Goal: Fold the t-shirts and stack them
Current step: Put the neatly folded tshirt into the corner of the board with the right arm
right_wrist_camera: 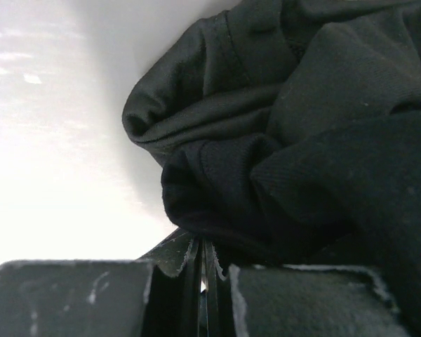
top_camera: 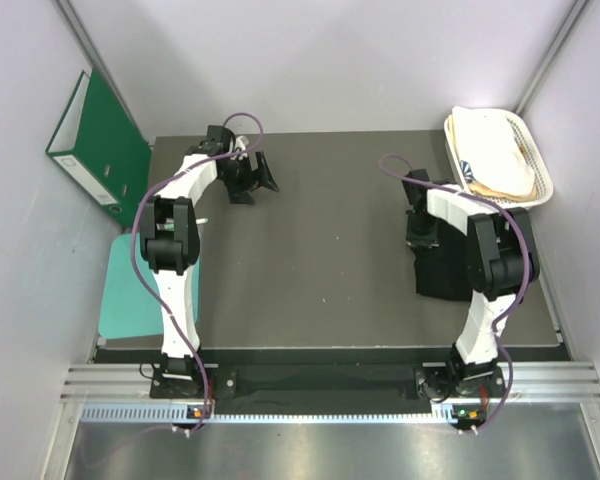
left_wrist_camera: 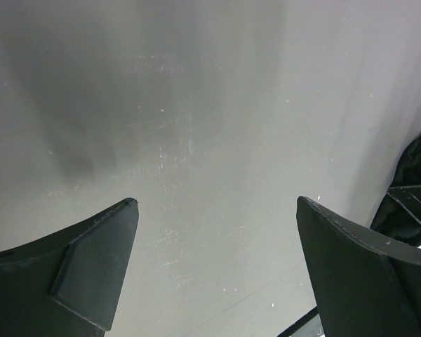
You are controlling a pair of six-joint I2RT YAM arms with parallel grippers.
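A black t-shirt [top_camera: 445, 272] lies as a compact dark block on the right side of the table [top_camera: 320, 240], partly under the right arm. My right gripper [top_camera: 420, 235] sits at its back left corner. In the right wrist view the jaws [right_wrist_camera: 202, 242] are pressed together, and the t-shirt's cloth [right_wrist_camera: 302, 126] bunches in thick folds right at their tips, so it looks pinched. My left gripper [top_camera: 258, 178] hovers at the back left of the table, far from the t-shirt. Its fingers [left_wrist_camera: 98, 260] stand wide apart over bare grey table with nothing between them.
A white plastic basket [top_camera: 535, 160] holding cream cloth [top_camera: 495, 165] stands at the back right corner. A green binder [top_camera: 95, 145] leans against the left wall. A teal mat [top_camera: 125, 290] lies on the table at its front left.
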